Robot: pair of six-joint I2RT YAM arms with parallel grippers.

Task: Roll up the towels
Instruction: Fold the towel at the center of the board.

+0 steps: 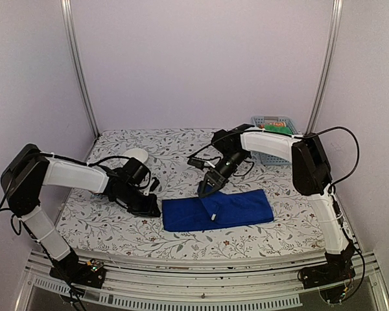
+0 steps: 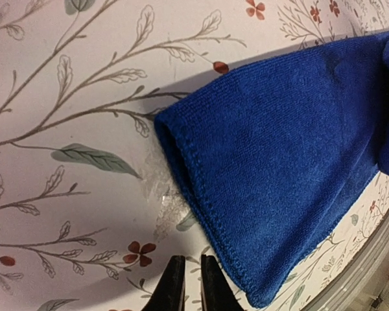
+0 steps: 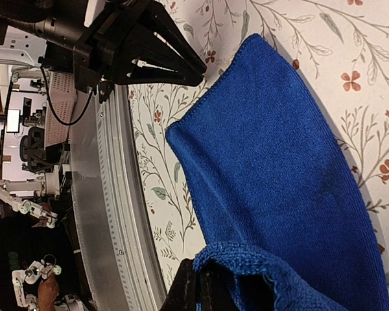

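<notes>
Roll in progress: the blue towel [image 1: 236, 208] lies flat along the near middle of the flowered tabletop [image 1: 117, 227], a long cloth that looks light and limp. The right claw [image 1: 204, 189], closed tight, pinches a raised fold near the middle of the towel's far edge. The left claw [image 1: 154, 208], fingers all but together and empty, sits low just beside the left hem. Such cloth will likely sag and slide; the stitched hem or a corner looks the surest hold.

Bright, even light; the blue towel [image 2: 279, 162] casts a soft shadow; wrist views are fairly sharp.
</notes>
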